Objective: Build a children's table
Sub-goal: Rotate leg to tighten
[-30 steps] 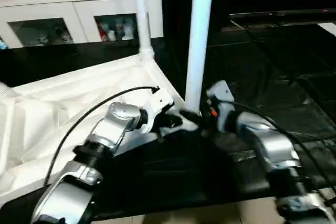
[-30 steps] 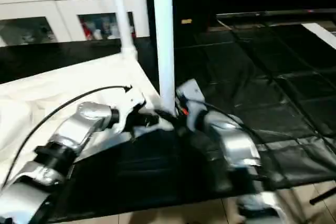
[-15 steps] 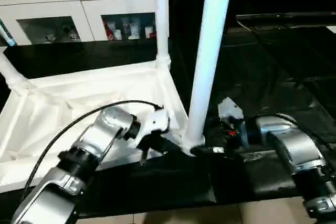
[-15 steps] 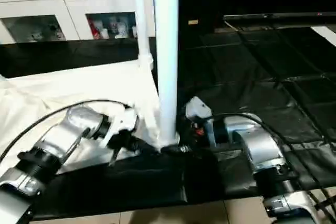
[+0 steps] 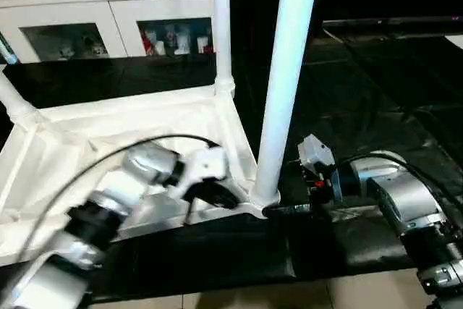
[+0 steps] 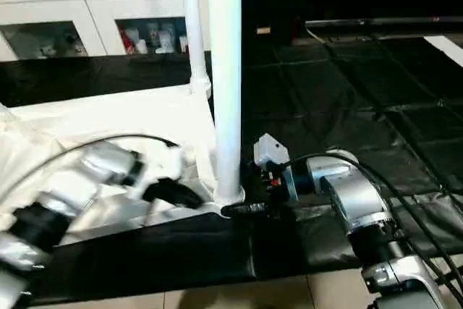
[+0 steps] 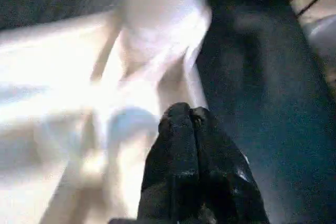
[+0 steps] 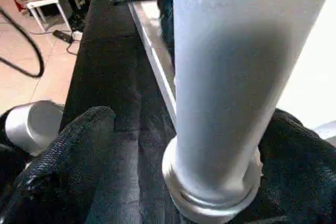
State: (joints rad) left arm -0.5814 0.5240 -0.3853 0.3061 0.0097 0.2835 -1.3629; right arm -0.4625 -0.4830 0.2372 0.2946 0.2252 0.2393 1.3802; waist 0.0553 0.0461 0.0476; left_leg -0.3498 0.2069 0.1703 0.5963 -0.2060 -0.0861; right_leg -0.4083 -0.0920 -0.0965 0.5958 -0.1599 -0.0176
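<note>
- Head views: we see the children's table (image 5: 108, 132) lying upside down on a black mat (image 5: 376, 99), its ribbed underside facing up. A near leg (image 5: 286, 77) stands upright in the corner socket (image 5: 264, 197) closest to us, a second leg (image 5: 221, 27) rises from the far corner, and a third leg (image 5: 14, 103) shows at the far left corner. Behind stands a white cabinet (image 5: 108, 5) with glass doors.
- Head views: our left gripper (image 5: 217, 195) rests over the tabletop rim just beside the near leg's base. Our right gripper (image 6: 249, 193) reaches that base from the other side.
- Left wrist view: our left gripper's fingers (image 7: 194, 161) are pressed together, nothing between them, with the white tabletop and a socket just beyond.
- Right wrist view: our right gripper's fingers (image 8: 68, 145) stand spread on either side of the near leg's base; we cannot tell whether they touch it.
</note>
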